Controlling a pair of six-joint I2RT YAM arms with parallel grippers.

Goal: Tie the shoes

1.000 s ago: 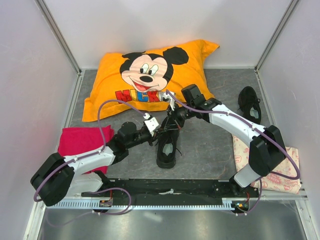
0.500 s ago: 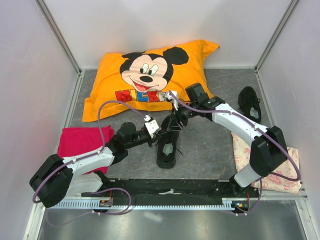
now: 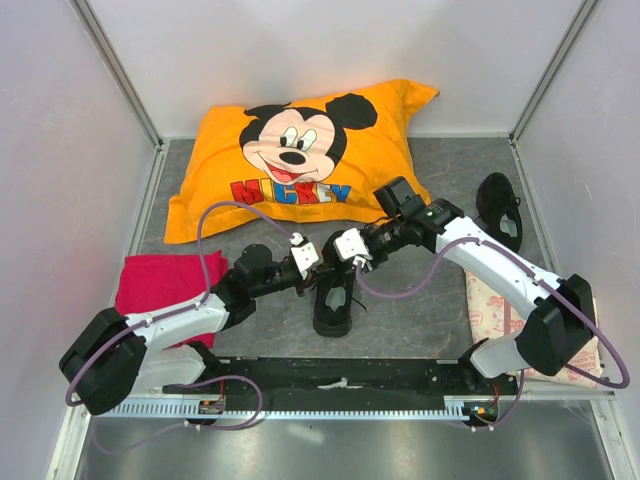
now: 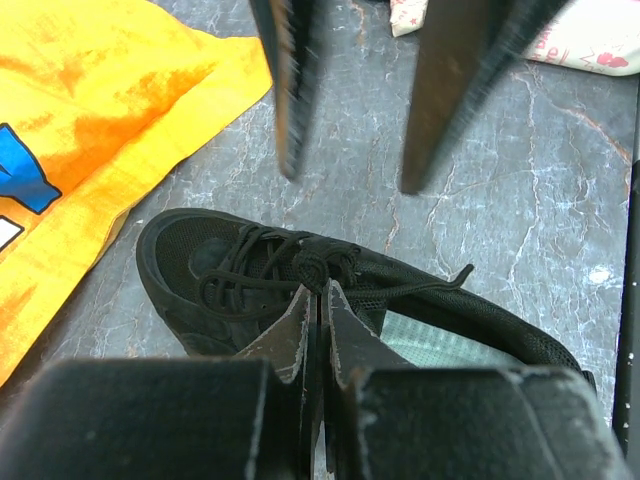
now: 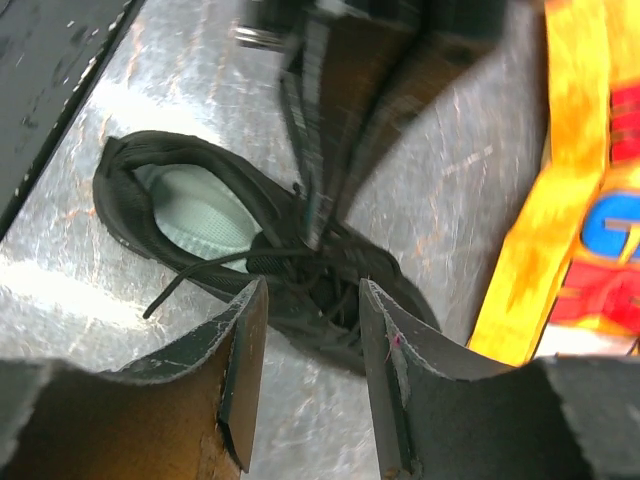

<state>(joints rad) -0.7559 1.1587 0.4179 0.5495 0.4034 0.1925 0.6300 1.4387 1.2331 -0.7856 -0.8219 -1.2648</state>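
One black shoe lies in the middle of the table, toe toward the pillow, its pale insole showing. Its thin laces bunch in a knot, and a loose lace end trails over the collar. My left gripper is shut with its tips pinched at that knot. My right gripper hovers just above the same shoe, jaws open with nothing between them. Its fingers hang beyond the knot in the left wrist view. The second shoe rests at the back right.
An orange Mickey Mouse pillow fills the back of the table. A red cloth lies at the left and a pale printed cloth at the right. A black rail runs along the near edge. Walls close in three sides.
My right gripper has opened and let go of the lace, and its wrist has turned over the shoe. The left gripper stays shut in place.
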